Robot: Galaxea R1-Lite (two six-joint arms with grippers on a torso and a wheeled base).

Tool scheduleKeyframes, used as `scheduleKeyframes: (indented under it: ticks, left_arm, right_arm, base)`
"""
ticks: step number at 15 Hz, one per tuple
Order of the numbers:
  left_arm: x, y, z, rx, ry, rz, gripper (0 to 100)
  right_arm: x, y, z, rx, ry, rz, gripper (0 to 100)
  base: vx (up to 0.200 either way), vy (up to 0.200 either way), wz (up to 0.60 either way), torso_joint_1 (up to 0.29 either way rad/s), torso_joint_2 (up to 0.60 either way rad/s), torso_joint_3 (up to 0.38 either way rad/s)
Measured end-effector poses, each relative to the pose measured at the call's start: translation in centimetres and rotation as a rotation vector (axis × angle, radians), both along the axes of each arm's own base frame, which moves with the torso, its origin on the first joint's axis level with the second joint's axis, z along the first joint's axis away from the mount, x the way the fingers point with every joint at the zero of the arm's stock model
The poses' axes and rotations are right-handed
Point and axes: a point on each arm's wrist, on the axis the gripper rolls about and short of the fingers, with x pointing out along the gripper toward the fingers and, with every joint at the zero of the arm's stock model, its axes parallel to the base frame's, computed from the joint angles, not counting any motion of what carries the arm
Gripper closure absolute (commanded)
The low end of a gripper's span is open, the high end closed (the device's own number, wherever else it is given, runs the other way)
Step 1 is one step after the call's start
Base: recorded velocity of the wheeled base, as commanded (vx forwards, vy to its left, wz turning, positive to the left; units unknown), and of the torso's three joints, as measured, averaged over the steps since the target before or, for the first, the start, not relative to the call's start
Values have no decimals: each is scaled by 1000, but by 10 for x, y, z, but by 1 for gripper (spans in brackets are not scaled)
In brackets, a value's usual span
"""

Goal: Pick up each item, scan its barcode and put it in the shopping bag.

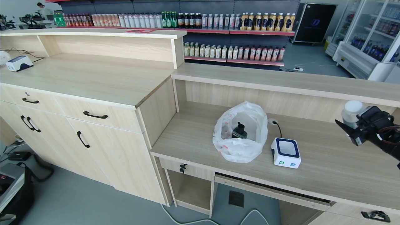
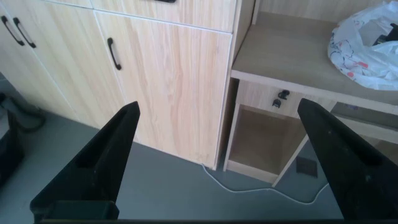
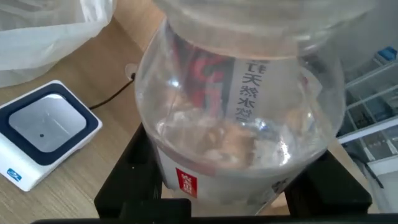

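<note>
My right gripper (image 1: 351,129) is shut on a clear jar (image 1: 351,113) with a white lid, held above the right end of the counter (image 1: 328,162). The right wrist view shows the jar (image 3: 239,118) close up, its label turned toward the camera. The white and blue barcode scanner (image 1: 286,152) sits on the counter to the left of the jar, with its window (image 3: 43,121) facing up. A white plastic shopping bag (image 1: 240,132) stands open beside the scanner, with a dark bottle (image 1: 239,130) inside. My left gripper (image 2: 217,162) hangs open over the floor, in front of the cabinets.
A raised ledge (image 1: 281,79) runs behind the counter. To the left stands a taller cabinet (image 1: 90,81) with drawers, and a second small scanner (image 1: 18,63) on top. Shelves of bottles (image 1: 218,22) line the back wall. A cable (image 1: 278,126) runs from the scanner to a round cable hole in the counter top.
</note>
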Motion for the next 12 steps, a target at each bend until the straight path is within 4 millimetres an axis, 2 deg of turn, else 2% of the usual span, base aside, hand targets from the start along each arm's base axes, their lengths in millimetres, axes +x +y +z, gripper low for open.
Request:
scheduleKeyframes:
  ticks: [7, 12]
  left_arm:
    - [0, 0, 0, 0, 0, 0, 0]
    - [0, 0, 0, 0, 0, 0, 0]
  right_arm:
    - [33, 11, -29, -11, -35, 203, 100]
    - [48, 18, -52, -79, -40, 381, 100]
  base:
    - [0, 0, 0, 0, 0, 0]
    - [0, 0, 0, 0, 0, 0]
